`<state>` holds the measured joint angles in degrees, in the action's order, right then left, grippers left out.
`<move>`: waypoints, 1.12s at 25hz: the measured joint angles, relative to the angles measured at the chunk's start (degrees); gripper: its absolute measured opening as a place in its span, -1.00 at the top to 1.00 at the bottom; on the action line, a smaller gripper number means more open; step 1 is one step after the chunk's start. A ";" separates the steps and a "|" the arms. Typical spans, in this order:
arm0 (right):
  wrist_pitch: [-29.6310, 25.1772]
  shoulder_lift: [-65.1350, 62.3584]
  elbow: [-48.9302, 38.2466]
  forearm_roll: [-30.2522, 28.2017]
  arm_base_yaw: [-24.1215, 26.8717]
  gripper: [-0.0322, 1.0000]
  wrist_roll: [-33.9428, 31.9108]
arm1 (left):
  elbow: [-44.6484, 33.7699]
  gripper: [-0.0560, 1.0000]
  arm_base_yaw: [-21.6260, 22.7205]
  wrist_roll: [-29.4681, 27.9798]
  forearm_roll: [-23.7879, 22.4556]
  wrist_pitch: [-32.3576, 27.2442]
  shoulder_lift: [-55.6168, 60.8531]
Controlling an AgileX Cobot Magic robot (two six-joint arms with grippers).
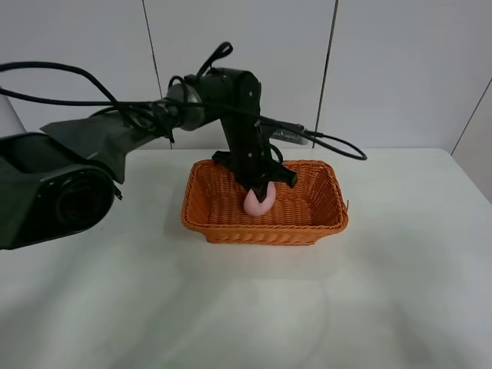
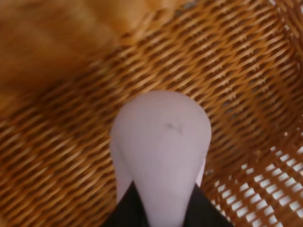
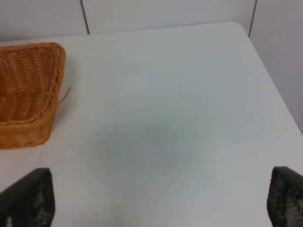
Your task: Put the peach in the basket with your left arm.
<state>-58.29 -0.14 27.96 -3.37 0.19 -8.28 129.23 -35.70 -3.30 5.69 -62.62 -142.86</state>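
from the left edge of the high view the left arm (image 1: 115,134) is reaching across the white table (image 1: 400,292) in front of the white panelled wall (image 1: 400,69), and is bending down into the basket (image 1: 223,227). the left gripper (image 1: 260,187) is clamping the peach (image 1: 258,202) between its fingers, so the pale pink fruit is hanging inside the basket's rim, near the middle and low over the woven floor; whether it is touching that floor i cannot tell. the left wrist view is showing the same grasp from close up, with black fingers (image 2: 127,213) pressing on either side of the peach and orange-brown wicker filling everything behind it. farther right, the right gripper (image 3: 158,203) is hanging above the table, apart from the basket, one corner of which is showing in its wrist view; its two dark fingers (image 3: 28,198) are standing wide apart with nothing between them.
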 joint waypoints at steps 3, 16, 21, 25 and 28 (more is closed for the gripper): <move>0.00 0.00 0.00 0.00 0.00 -0.41 0.00 | 0.00 0.59 -0.13 0.00 -0.01 1.34 -2.29; 0.00 0.00 0.00 0.00 0.00 -0.41 0.00 | 1.16 -0.73 -0.08 0.00 -1.03 -3.28 -2.31; 0.00 0.00 0.00 0.00 0.00 -0.41 0.00 | 6.07 -0.75 1.03 -0.42 -2.64 -4.44 1.71; 0.00 0.00 0.00 0.00 0.00 -0.41 0.00 | 7.91 -0.75 3.35 -0.89 -2.63 -4.47 6.10; 0.00 0.00 0.00 0.00 0.00 -0.41 0.00 | 8.03 -0.75 5.63 -0.94 -2.63 -4.47 7.05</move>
<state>-58.29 -0.14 27.96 -3.37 0.19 -8.28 137.26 -30.07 -4.24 3.06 -67.09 -135.81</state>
